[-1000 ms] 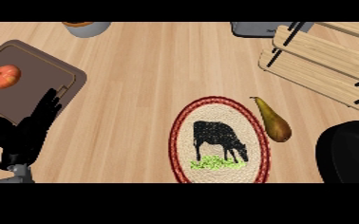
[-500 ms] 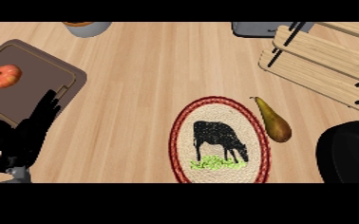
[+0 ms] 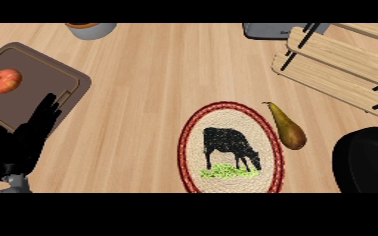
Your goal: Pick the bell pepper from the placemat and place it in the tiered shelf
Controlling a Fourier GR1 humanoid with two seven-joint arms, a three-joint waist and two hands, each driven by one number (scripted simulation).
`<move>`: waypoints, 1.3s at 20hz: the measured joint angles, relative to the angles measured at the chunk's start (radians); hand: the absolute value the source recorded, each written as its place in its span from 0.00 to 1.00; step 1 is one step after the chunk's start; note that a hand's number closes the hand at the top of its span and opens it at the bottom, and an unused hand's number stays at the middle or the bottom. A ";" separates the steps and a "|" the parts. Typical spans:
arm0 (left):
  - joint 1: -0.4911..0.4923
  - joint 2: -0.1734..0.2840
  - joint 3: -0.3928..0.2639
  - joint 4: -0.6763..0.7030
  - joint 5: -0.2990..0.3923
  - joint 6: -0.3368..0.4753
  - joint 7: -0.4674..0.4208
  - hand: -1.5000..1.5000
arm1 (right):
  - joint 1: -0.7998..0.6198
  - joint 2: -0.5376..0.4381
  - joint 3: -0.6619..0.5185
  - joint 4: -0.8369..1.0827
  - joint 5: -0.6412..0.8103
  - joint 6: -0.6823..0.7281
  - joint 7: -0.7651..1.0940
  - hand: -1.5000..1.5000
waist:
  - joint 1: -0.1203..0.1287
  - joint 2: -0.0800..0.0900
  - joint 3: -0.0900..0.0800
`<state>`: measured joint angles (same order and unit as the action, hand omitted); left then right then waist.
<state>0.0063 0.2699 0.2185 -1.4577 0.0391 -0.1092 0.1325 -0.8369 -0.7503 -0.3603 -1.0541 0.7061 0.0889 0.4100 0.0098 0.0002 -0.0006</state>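
While the left hand [image 3: 33, 135] is rested at 8 o'clock (fingers straight, nothing held), a pear [image 3: 286, 127] is seen just beside the placemat [image 3: 193, 145]; the right hand's [image 3: 358, 162] fingers cannot be told.

Pale matt wood-grain counter [image 3: 162, 80], slatted wooden tiered shelf [image 3: 328, 65], woven braided placemat [image 3: 232, 147].

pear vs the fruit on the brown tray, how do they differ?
The pear is olive-brown and elongated with a stem; the fruit is red-orange and round. The pear lies on the bare counter beside the placemat; the fruit sits on the brown tray, cut by the view's edge. Neither is held.
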 measured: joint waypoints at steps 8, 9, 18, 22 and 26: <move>-0.009 -0.012 0.000 0.031 -0.008 0.000 -0.019 0.50 | -0.034 0.013 -0.125 -0.020 -0.163 0.030 0.036 0.00 | -0.009 -0.002 0.000; -0.008 -0.011 0.004 0.039 -0.005 -0.004 -0.031 0.50 | -0.040 0.007 -0.143 -0.024 -0.186 0.040 0.048 0.00 | -0.009 -0.002 0.000; 0.007 -0.014 0.008 0.009 -0.006 0.000 -0.004 0.50 | 0.031 -0.109 -0.371 -0.171 -0.421 0.157 0.109 0.00 | -0.025 -0.007 0.001; 0.022 -0.006 0.020 -0.008 -0.001 -0.001 0.004 0.50 | 0.095 -0.218 -0.498 -0.215 -0.500 0.240 0.166 0.00 | -0.034 -0.009 0.001; 0.044 -0.007 0.030 -0.011 0.000 -0.002 -0.009 0.50 | 0.189 -0.335 -0.649 -0.223 -0.574 0.360 0.222 0.00 | -0.047 -0.011 0.001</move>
<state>0.0501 0.2625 0.2484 -1.4689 0.0394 -0.1108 0.1233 -0.6483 -1.0851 -1.0097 -1.2774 0.1322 0.4484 0.6324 -0.0371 -0.0107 0.0001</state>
